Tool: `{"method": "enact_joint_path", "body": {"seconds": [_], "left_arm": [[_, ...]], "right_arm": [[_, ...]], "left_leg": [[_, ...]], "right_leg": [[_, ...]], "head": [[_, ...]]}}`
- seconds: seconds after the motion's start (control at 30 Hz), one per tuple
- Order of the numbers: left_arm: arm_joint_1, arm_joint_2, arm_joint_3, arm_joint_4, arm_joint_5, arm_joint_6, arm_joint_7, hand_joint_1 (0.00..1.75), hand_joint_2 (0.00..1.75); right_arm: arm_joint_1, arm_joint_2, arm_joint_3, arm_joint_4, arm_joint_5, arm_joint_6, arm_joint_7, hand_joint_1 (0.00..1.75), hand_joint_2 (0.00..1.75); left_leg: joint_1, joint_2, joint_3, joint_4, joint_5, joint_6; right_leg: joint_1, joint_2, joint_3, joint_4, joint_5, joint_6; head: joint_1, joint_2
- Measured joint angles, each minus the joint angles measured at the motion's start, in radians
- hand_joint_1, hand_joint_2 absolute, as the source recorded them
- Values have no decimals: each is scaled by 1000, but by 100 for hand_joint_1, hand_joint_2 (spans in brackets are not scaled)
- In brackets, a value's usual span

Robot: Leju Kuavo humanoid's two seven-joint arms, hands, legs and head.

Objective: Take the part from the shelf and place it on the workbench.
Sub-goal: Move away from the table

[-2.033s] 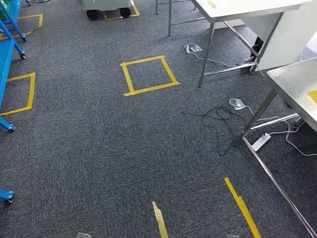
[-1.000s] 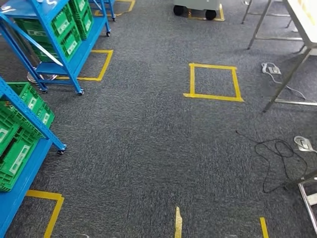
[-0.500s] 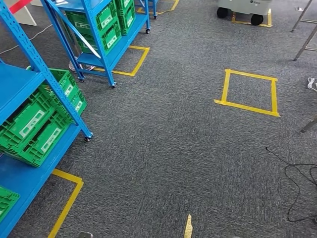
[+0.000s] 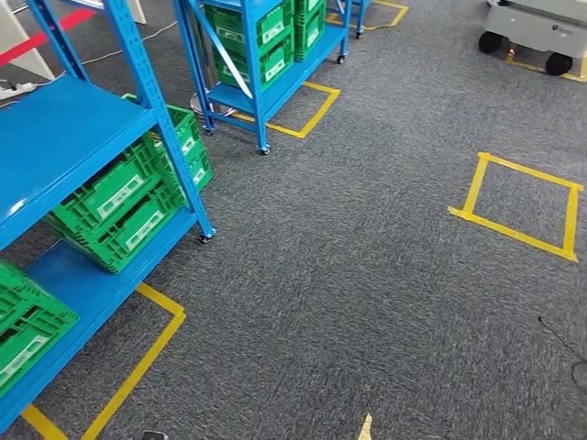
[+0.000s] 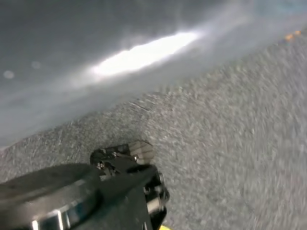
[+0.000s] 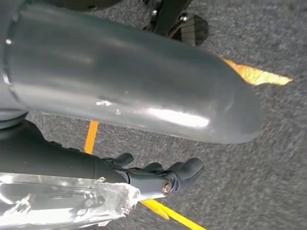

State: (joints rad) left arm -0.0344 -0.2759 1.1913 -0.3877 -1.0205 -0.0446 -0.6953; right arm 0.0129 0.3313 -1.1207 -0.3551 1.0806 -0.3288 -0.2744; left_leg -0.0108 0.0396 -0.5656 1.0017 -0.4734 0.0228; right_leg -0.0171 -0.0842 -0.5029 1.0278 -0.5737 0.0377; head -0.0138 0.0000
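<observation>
A blue shelf on castors stands at the near left, with green crates on its lower level and another green crate at the left edge. A second blue shelf with green crates stands farther back. I cannot make out any part in the crates from here. My left hand hangs over grey carpet, dark and blurred, so its fingers are unclear. My right hand hangs beside my body with its fingers stretched out and nothing in them.
Yellow tape marks a square on the carpet at the right and an outline beside the near shelf. A grey wheeled cart stands at the far right. A black cable lies at the right edge.
The camera has swung left: the steel workbenches have slid out on the right, and the blue shelves with green crates have come in from the left and grown larger.
</observation>
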Motion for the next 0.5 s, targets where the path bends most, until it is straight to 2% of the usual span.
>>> {"method": "enact_joint_path", "body": {"seconds": [0.07,0.1,0.13,0.17,0.2,0.23,0.27,0.3,0.33,0.37,0.43,0.47,0.5], "left_arm": [[-3,-3,2,-2,-4,0,0,0,0],[-5,-4,2,-3,-5,-1,1,0,0],[-5,-5,3,-3,-7,-1,1,0,0],[-5,-6,4,-4,-9,-1,2,0,0],[-4,-7,5,-4,-11,-1,2,0,0],[-3,-8,6,-4,-13,-1,2,0,0],[-2,-9,7,-5,-15,-1,3,0,0],[-3,-10,8,-6,-16,-1,3,0,0],[-4,-11,8,-8,-17,-2,4,0,0],[-4,-11,9,-9,-18,-2,5,0,0],[-1,-12,13,-12,-20,-2,7,0,0],[1,-12,16,-13,-21,-2,8,0,0],[2,-13,18,-14,-21,-2,9,0,0]], "right_arm": [[1,0,-6,-1,7,0,-1,0,0],[2,0,-10,-1,10,1,-1,0,0],[4,0,-15,-1,14,1,0,0,0],[5,0,-19,-1,17,2,0,0,0],[5,0,-22,-2,20,2,0,0,0],[5,0,-24,-4,23,2,0,0,0],[5,0,-27,-5,26,2,-1,0,0],[4,0,-29,-6,28,2,-1,0,0],[4,1,-32,-7,31,3,-1,0,0],[4,1,-35,-8,34,3,-1,0,0],[2,3,-40,-9,39,3,-1,0,0],[2,4,-41,-10,40,3,-1,0,0],[1,5,-43,-11,41,3,-1,0,0]], "left_leg": [[3,-25,3,-3,1,10],[3,-39,3,-3,0,13],[2,-55,4,-3,0,14],[2,-71,5,-3,-1,14],[2,-86,8,-2,-2,13],[2,-102,11,-2,-3,11],[3,-116,14,-1,-5,8],[2,-130,14,2,-8,4],[2,-141,12,5,-9,-1],[3,-152,9,6,-9,-6],[6,-171,2,7,-7,-17],[7,-166,-1,11,-10,-22],[7,-146,-9,27,-22,-27]], "right_leg": [[-3,62,-51,107,-55,3],[-3,74,-88,177,-82,4],[-2,80,-122,232,-95,4],[-2,82,-143,256,-89,4],[-2,84,-146,241,-63,3],[-3,90,-131,191,-21,2],[-5,109,-107,125,20,1],[-8,133,-82,62,47,0],[-11,153,-62,20,61,-3],[-11,167,-51,-1,62,-6],[-9,154,-44,-7,59,-16],[-9,144,-42,-10,60,-22],[-10,131,-39,-13,61,-28]], "head": [[4,0],[5,0],[6,0],[6,0],[7,0],[7,0],[7,0],[7,0],[7,0],[7,0],[7,0],[6,0],[3,0]]}}
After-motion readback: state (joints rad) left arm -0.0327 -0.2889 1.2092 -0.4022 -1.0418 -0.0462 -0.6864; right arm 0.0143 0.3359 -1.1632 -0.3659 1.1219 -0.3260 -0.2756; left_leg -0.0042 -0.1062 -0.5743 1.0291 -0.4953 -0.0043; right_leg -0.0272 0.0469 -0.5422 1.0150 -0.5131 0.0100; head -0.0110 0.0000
